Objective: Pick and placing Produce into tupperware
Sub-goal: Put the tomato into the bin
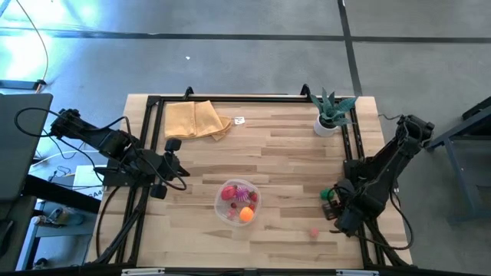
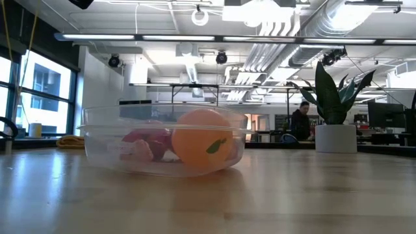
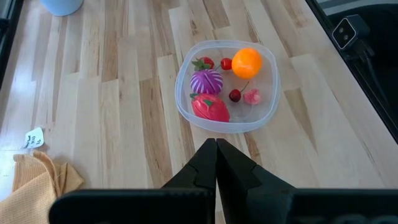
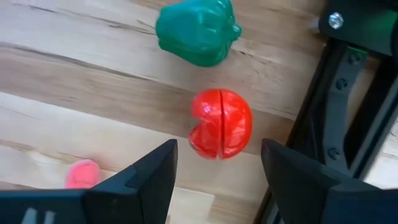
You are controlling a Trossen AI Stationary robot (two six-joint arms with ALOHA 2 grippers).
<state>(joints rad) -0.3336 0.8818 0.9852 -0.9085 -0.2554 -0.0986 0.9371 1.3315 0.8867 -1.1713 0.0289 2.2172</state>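
Right jaws (image 4: 217,165) spread, framing red tomato (image 4: 221,124) between them.

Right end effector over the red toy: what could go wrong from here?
1. The red toy is round, so the open right end effector could nudge it aside, toward the black frame rail close beside it.
2. The green pepper lies nearby; a wide descent may bump it.
3. The tupperware already holds several pieces, so a drop might bounce out.

Clear tupperware (image 1: 230,211) mid-table holds produce (image 3: 222,84); green pepper (image 4: 198,31), red tomato (image 4: 221,124) outside.
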